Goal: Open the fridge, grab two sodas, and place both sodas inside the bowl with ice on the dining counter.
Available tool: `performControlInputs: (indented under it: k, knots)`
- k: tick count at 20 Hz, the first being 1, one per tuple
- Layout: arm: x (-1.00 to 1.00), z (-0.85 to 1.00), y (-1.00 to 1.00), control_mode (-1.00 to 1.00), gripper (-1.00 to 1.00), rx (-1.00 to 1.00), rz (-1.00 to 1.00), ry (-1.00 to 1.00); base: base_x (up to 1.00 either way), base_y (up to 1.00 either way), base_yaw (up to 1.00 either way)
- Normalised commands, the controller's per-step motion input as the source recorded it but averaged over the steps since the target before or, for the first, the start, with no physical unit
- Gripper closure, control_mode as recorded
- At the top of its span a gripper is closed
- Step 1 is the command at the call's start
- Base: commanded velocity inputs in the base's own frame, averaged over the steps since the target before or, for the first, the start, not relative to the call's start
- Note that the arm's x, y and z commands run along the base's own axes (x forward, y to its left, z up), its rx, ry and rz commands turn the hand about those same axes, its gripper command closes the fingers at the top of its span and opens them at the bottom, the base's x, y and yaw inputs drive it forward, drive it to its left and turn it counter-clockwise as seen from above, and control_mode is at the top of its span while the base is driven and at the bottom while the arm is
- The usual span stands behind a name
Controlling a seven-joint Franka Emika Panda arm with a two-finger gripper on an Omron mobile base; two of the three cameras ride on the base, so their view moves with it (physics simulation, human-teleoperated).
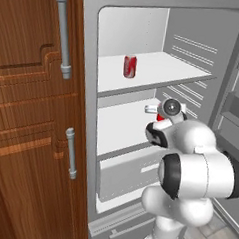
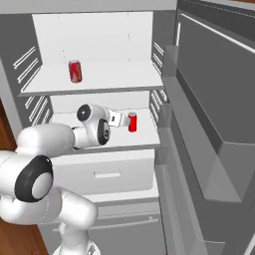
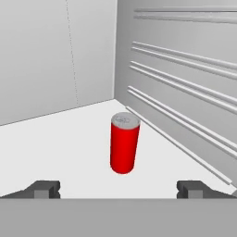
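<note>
The fridge [image 1: 188, 50] stands open, its door [image 2: 214, 94] swung out to the right. One red soda [image 1: 129, 66] [image 2: 74, 71] stands upright on the upper shelf. A second soda [image 2: 132, 122] [image 3: 124, 143] stands upright on the middle shelf, near the right wall. My gripper [image 2: 122, 119] [image 3: 118, 189] reaches onto that middle shelf and is open, a short way in front of this can and not touching it. In the left base view my hand [image 1: 169, 110] hides most of this can. The bowl and the dining counter are out of view.
A brown wooden cabinet [image 1: 32, 111] with metal bar handles [image 1: 63, 33] flanks the fridge on the left. A white drawer [image 2: 107, 174] sits under the middle shelf. Door shelves [image 2: 199, 149] jut out close on the right of my arm.
</note>
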Motion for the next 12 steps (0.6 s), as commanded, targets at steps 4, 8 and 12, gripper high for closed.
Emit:
performControlInputs:
  k: [4, 8, 12]
  knots:
    - [0.3, -0.09, 0.0, -1.0, -1.0, 0.0, -0.03, 0.0, 0.0, 0.0, 0.0]
    - [0.23, -0.05, 0.0, -1.0, -1.0, 0.0, -0.02, 0.0, 0.0, 0.0, 0.0]
    - [0.22, -0.02, -0.02, -1.0, -1.0, 0.0, -0.02, 0.0, 0.0, 0.0, 0.0]
